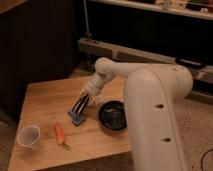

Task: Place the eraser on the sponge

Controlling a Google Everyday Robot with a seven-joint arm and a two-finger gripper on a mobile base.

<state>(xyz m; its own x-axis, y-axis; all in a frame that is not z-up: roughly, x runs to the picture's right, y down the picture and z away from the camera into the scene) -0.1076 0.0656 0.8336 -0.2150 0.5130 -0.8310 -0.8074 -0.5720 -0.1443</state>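
The eraser (82, 103), a black block with thin white stripes, hangs tilted with its lower end just over the sponge (76, 118). The sponge is a small blue-grey pad lying on the wooden table (45, 97), left of the pan. My gripper (88, 96) reaches down from the white arm at the right and is shut on the eraser's upper end. Whether the eraser's lower end touches the sponge I cannot tell.
A round black pan (113, 115) sits right beside the sponge, under the arm. An orange carrot-shaped item (60, 134) lies near the front edge, and a clear plastic cup (28, 136) stands at the front left corner. The big white arm (155, 105) covers the table's right side.
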